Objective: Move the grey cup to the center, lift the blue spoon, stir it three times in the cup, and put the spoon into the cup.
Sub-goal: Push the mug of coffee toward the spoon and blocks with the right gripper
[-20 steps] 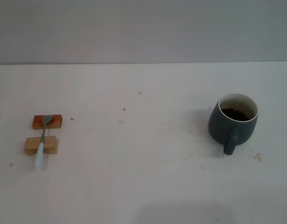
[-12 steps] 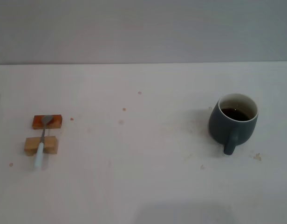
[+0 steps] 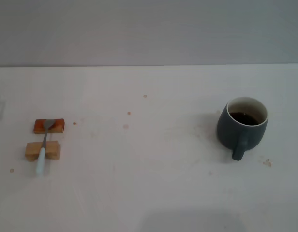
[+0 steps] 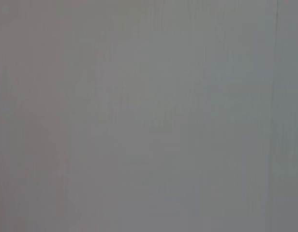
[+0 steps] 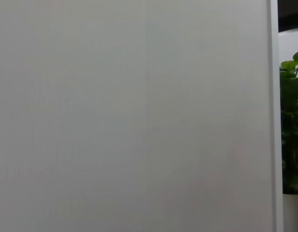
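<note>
Blue spoon (image 3: pixel 43 146) lies across two wooden blocks (image 3: pixel 43 150) — grey cup (image 3: pixel 242 126) well apart; neither pincer shows.

Soft even light, faint shadows, slight haze.

Neither arm reaches into the head view. Both wrist views face mostly a plain, flat surface, and no fingers of either gripper show in them, so their state cannot be read.
</note>
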You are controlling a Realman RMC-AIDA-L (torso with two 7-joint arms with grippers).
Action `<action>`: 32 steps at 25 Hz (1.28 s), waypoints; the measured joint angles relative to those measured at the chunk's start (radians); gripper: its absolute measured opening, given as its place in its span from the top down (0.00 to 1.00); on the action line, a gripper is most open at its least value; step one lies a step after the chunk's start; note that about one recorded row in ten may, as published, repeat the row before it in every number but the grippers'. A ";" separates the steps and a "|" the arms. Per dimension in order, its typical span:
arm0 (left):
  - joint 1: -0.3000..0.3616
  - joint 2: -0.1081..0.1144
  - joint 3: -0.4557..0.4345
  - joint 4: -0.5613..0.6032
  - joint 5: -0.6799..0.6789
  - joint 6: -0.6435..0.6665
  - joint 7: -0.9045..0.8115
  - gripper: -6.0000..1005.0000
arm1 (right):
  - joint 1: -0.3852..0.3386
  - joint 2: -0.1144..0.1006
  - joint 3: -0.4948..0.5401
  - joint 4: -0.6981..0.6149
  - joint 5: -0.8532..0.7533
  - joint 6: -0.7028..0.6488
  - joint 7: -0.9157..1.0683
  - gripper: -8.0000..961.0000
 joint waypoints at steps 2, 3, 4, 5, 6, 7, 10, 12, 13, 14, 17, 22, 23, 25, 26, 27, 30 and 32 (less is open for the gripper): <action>0.001 -0.002 0.003 0.002 0.000 0.000 0.000 0.21 | 0.000 0.001 0.000 -0.001 0.000 0.000 0.000 0.44; 0.002 -0.003 0.004 0.002 0.000 0.000 0.000 0.21 | 0.000 0.001 -0.001 -0.001 0.000 0.000 0.000 0.45; 0.005 -0.004 0.007 0.002 0.000 0.003 0.000 0.21 | -0.002 0.002 -0.001 -0.002 0.000 0.000 0.000 0.45; 0.005 -0.004 0.007 0.002 0.000 0.003 0.000 0.21 | -0.002 0.002 -0.001 -0.002 0.000 0.000 0.000 0.46; 0.006 -0.005 0.009 0.002 0.000 0.005 0.000 0.21 | -0.002 0.002 -0.001 -0.002 0.000 0.000 0.000 0.46; 0.007 -0.005 0.010 0.003 0.000 0.006 0.000 0.21 | -0.003 0.003 -0.001 -0.002 0.000 0.000 0.000 0.46; 0.009 -0.006 0.012 0.002 0.000 0.006 0.000 0.21 | -0.005 0.005 -0.001 -0.002 0.000 -0.001 0.003 0.47; 0.012 -0.006 0.012 0.002 0.000 0.006 0.000 0.21 | -0.006 0.006 -0.001 -0.007 0.000 -0.004 0.007 0.48; 0.014 -0.006 0.012 0.000 0.000 0.007 0.000 0.21 | -0.006 0.006 -0.001 -0.012 0.000 -0.006 0.008 0.48; 0.019 -0.006 0.012 -0.002 0.000 0.010 0.000 0.21 | -0.005 0.006 -0.009 -0.021 -0.005 -0.010 0.010 0.49; 0.023 -0.006 0.012 -0.003 0.000 0.014 0.000 0.21 | -0.005 0.006 -0.029 -0.026 -0.009 -0.012 0.016 0.55; 0.026 -0.005 0.011 -0.005 0.000 0.018 -0.001 0.21 | -0.007 0.007 -0.054 -0.028 -0.010 -0.018 0.037 0.64; 0.026 -0.004 0.011 -0.005 0.000 0.019 -0.002 0.21 | -0.006 0.006 -0.057 -0.028 -0.010 -0.018 0.038 0.66; 0.027 -0.003 0.011 -0.005 0.000 0.020 -0.003 0.21 | -0.003 0.004 -0.078 -0.029 -0.011 -0.016 0.048 0.70; 0.028 -0.003 0.011 -0.005 0.000 0.020 -0.004 0.21 | -0.003 0.001 -0.097 -0.029 -0.011 -0.015 0.059 0.76; 0.028 -0.003 0.011 -0.005 0.000 0.021 -0.005 0.21 | -0.004 -0.001 -0.117 -0.029 -0.012 -0.013 0.071 0.81; 0.030 -0.003 0.008 -0.004 0.000 0.024 -0.007 0.21 | -0.006 -0.010 -0.189 -0.019 -0.013 0.006 0.096 0.94; 0.032 -0.003 0.007 -0.005 0.000 0.026 -0.008 0.21 | -0.004 -0.018 -0.228 -0.012 -0.022 0.035 0.104 0.96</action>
